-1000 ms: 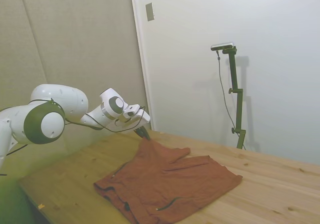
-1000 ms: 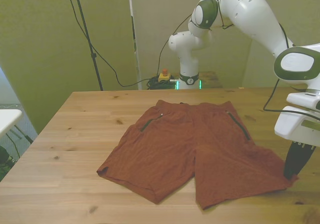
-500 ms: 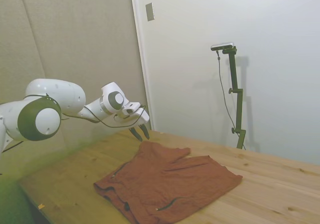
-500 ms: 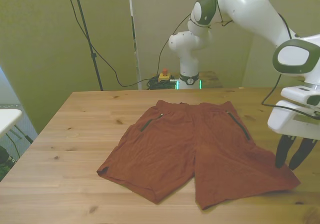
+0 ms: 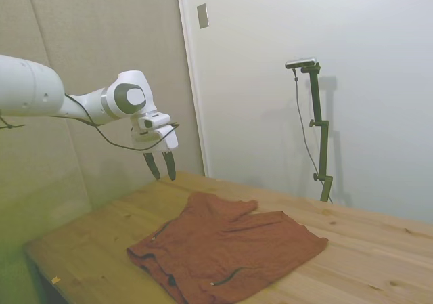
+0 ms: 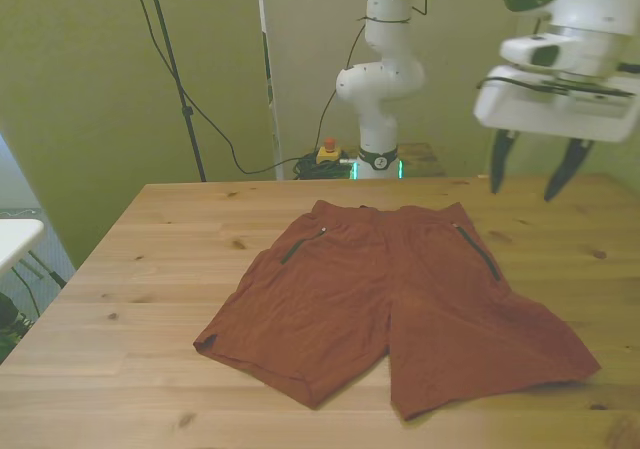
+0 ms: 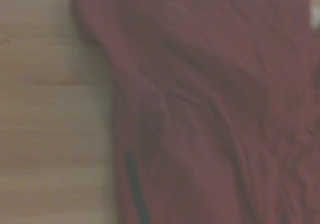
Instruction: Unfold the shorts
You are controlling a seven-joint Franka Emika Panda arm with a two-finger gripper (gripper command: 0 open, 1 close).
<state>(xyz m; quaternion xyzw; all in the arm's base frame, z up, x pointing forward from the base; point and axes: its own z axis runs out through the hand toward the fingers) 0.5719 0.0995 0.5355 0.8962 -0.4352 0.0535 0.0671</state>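
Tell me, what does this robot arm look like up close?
The arm has smooth, rounded white shells with grey-green round caps at its joints. A thin black cable loops loosely along it to the boxy white gripper, which ends in two slim, dark, pointed fingers. Green lights glow at its base.

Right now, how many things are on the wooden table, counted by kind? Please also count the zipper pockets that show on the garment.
Shorts, rust-red, spread flat: 1
Dark zipper pocket slits on the shorts, front view: 2
Claw, open, raised above the table, holding nothing: 1
Total things lying on the table: 1
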